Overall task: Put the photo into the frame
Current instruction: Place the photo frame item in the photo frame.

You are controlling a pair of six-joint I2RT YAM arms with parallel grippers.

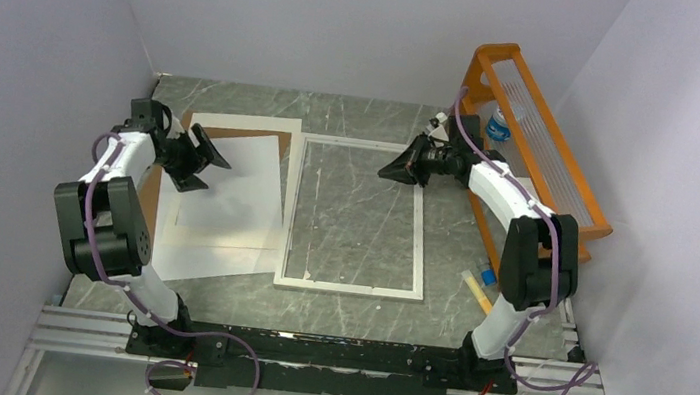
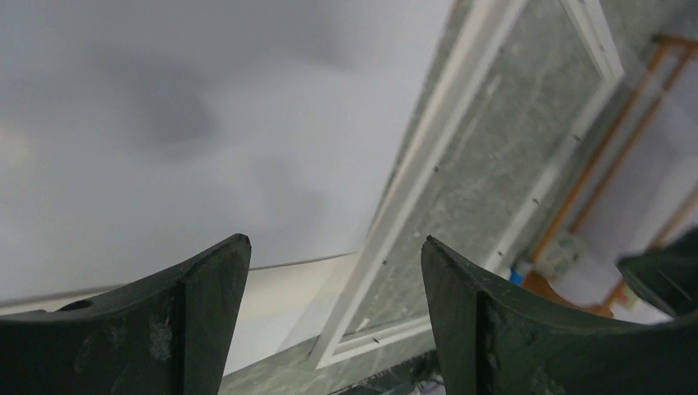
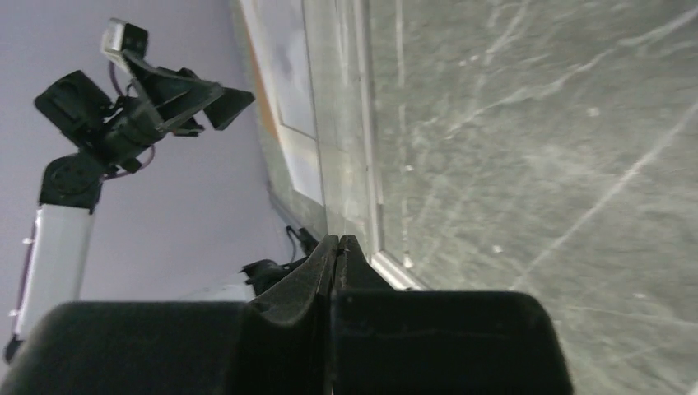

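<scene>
Showing only white reverse, photo [image 1: 237,184], left fingers [image 2: 197,321] spread, right fingers [image 3: 304,288] pressed together.

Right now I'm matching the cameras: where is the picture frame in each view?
Top external: the frame lies flat, centre.
Left wrist: frame in right half, slanting.
Right wrist: frame rail running up the middle.
Shared landmark: the open left gripper.

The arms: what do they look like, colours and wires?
The left arm and right arm pair white tubular links with chunky black joints, a purple cable looping along each. The left gripper and right gripper are black, with two tapering wedge-shaped fingers.
</scene>
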